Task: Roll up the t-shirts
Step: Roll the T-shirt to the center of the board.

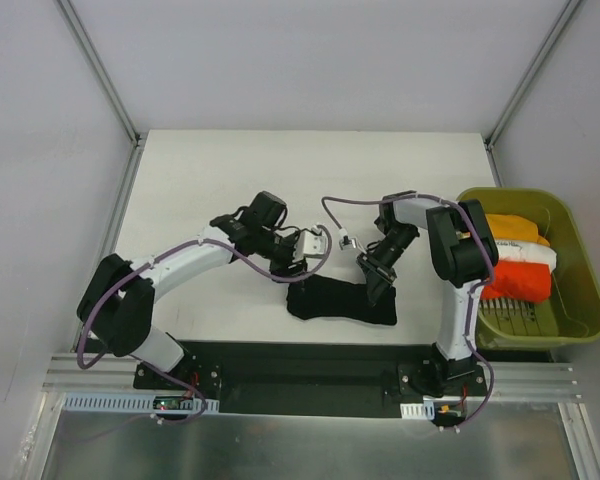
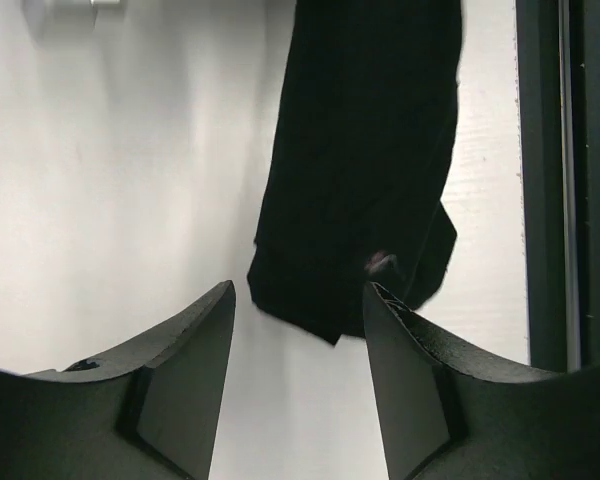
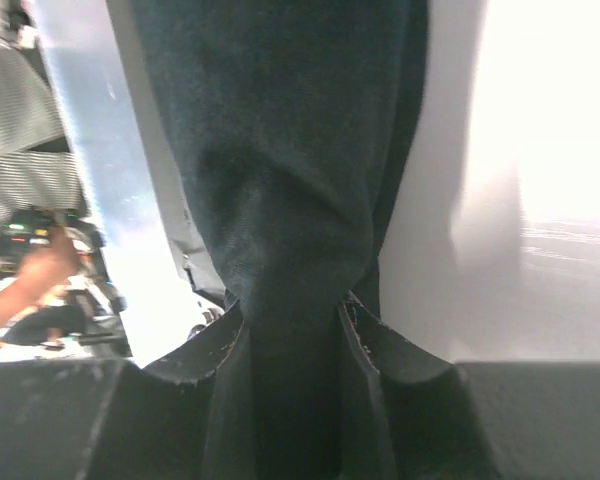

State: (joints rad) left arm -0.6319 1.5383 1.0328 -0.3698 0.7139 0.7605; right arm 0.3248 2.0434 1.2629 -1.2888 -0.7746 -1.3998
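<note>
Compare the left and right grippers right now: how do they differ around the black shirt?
The left gripper stands open with nothing between its fingers; the right gripper is shut on the black t-shirt. The left sits short of the shirt's end, while the right has cloth bunched between its fingers. Both face the same shirt, from opposite ends.

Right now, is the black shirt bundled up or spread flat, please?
Bundled: the black shirt lies as a narrow strip, one end pinched in the right gripper.

Jaws apart — black t-shirt (image 2: pixel 360 170) just beyond, seemingly bunched.
</note>
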